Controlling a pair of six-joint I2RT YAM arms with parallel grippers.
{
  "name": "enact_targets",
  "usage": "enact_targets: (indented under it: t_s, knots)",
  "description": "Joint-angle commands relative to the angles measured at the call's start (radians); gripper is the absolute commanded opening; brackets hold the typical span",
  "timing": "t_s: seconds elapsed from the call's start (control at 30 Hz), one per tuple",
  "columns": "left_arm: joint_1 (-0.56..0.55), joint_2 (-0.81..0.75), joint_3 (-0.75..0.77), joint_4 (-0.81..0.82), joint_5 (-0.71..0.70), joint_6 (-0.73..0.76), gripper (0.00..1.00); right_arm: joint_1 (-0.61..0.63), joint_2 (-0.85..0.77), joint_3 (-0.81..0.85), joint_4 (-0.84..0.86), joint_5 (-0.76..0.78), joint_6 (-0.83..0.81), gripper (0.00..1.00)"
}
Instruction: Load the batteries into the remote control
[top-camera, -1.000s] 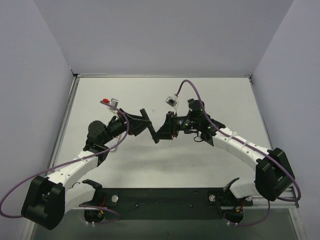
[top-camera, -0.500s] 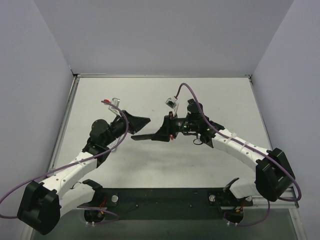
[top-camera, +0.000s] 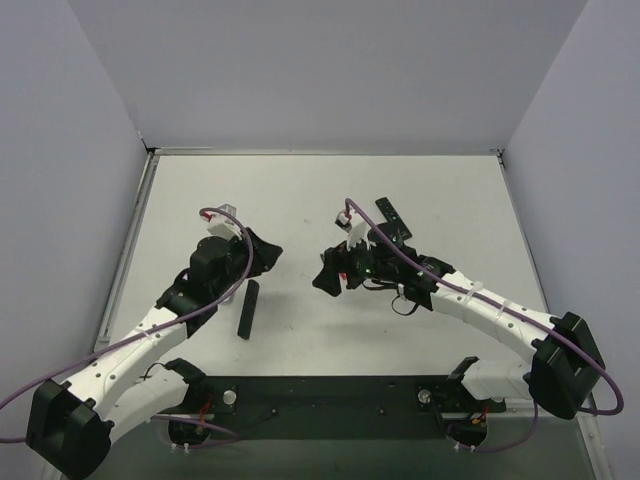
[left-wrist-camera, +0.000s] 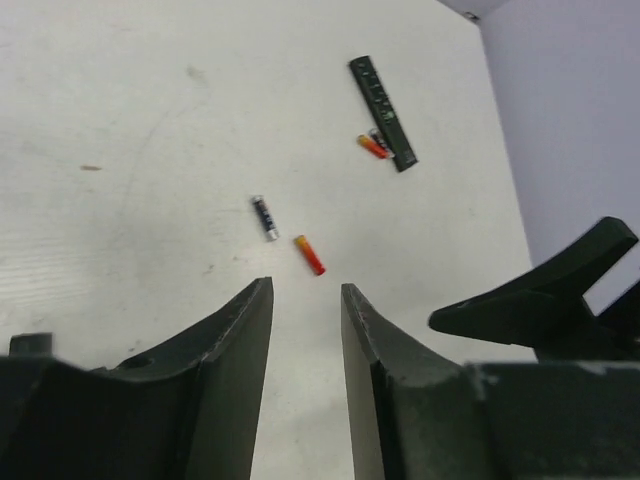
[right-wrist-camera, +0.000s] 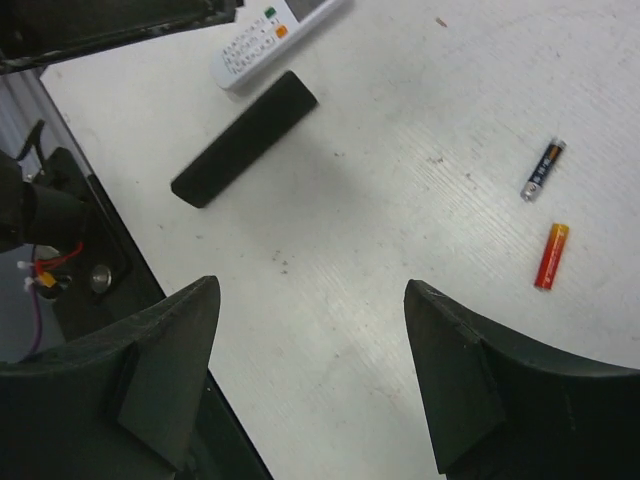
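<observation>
Nothing loaded yet. I see batteries (left-wrist-camera: 309, 254) loose on the table (top-camera: 450, 200); white remote (right-wrist-camera: 270, 35) and black cover (right-wrist-camera: 243, 139) lie apart. My left gripper (left-wrist-camera: 305, 325) is about half open, empty; right gripper (right-wrist-camera: 310, 330) spread, empty.

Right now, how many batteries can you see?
3: a dark cell and a red cell loose mid-table, and a second red cell against the black remote. A fourth, dark, may lie beside it.
</observation>
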Motion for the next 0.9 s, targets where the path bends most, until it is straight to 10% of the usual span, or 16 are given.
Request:
enact_targets:
  t_s: [0.0, 0.33, 0.87]
  knots:
    - [-0.003, -0.04, 0.043, -0.269, -0.144, 0.066, 0.55, -0.003, -0.015, -0.019, -0.083, 0.084, -0.046, 0.7]
    - [-0.06, 0.091, 0.106, -0.663, -0.385, 0.085, 0.62, -0.006, -0.009, -0.046, -0.1, 0.098, -0.074, 0.7]
    - [-0.06, 0.414, 0.157, -0.743, -0.41, 0.055, 0.75, -0.046, -0.013, -0.092, -0.061, 0.039, -0.08, 0.7]
